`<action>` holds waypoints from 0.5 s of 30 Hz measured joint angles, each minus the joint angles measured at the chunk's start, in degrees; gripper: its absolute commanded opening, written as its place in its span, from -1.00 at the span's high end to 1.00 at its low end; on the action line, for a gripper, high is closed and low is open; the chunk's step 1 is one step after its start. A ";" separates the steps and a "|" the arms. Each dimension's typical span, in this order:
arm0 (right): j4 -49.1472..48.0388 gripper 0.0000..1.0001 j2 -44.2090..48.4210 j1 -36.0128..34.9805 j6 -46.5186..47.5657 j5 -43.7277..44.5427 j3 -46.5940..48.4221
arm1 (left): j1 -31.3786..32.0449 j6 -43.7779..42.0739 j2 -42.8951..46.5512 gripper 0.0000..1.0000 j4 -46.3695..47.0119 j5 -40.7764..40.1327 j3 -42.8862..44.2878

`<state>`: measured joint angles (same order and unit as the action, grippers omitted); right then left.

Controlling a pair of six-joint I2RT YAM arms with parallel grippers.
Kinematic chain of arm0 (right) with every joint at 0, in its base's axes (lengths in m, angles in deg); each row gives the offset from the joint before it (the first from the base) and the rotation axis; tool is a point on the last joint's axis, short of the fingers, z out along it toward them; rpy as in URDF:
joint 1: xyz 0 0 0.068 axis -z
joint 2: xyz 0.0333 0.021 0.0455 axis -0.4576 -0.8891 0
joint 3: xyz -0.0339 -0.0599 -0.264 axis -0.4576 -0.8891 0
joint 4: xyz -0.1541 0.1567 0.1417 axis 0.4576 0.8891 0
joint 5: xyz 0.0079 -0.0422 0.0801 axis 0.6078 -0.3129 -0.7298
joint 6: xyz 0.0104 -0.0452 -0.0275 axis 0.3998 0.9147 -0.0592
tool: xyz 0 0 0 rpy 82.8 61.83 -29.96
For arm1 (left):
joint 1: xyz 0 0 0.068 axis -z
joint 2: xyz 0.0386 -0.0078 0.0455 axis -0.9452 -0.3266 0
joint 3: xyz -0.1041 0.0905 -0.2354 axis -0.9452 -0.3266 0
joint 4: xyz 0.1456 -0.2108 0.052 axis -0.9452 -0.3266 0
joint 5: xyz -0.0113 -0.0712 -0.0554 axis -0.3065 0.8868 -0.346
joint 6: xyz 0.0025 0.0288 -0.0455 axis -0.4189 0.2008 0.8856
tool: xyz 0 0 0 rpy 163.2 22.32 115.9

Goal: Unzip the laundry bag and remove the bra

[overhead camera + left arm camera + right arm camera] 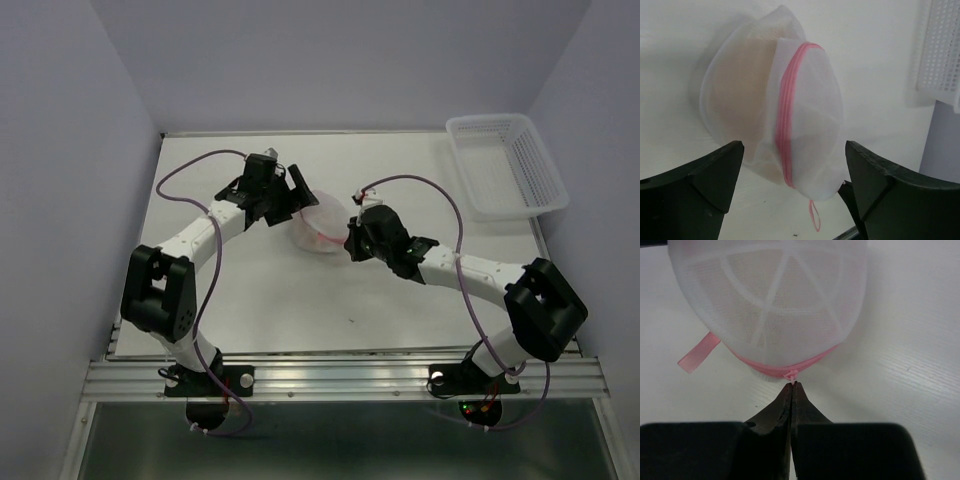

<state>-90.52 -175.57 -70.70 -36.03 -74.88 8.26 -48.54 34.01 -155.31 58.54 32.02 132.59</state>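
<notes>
Right gripper (791,384): jaws closed flat against each other, tips pinching the lower end of the zipper pull (791,374). Left gripper (793,150): jaws spread wide, holding nothing. One finger (700,195) stands to each side of the laundry bag, but contact with the mesh cannot be determined.

Table (260,290): white surface. Both arms reach inward across it and meet near its middle.

Basket (470,128): white plastic lattice, rectangular, at the far right corner of the table, well apart from both grippers.

Laundry bag (318,225): a round dome of translucent white mesh resting on the table between the two grippers. The left gripper (290,198) is on its far-left side, the right gripper (352,238) on its right side.

Bra (740,105): tan-beige fabric, visible only through the mesh — it is inside the bag, with a rounded cup filling the left half in the left wrist view.

Zipper (785,120): pink edging running around the dome. It appears closed along every stretch in view.

Ribbon loop (697,352): pink, hanging from the edging at the left of the right wrist view.

Zipper pull: small, pale pink-white — it sits on the edging at the point nearest the right gripper.
</notes>
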 measured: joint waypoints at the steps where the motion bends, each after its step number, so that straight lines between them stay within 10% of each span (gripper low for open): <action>1: 0.00 0.99 0.00 0.00 -0.04 -1.51 0.00 | 0.00 -0.24 -0.20 -0.98 -0.11 0.37 0.00; 15: -2.67 0.99 0.00 -4.11 -4.31 -12.15 1.20 | 0.92 4.13 17.16 -0.97 -2.32 -0.85 -11.80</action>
<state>-93.18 -175.57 -74.81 -40.33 -87.04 9.46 -47.63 38.14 -138.15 56.23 31.17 120.79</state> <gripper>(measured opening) 0.018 0.989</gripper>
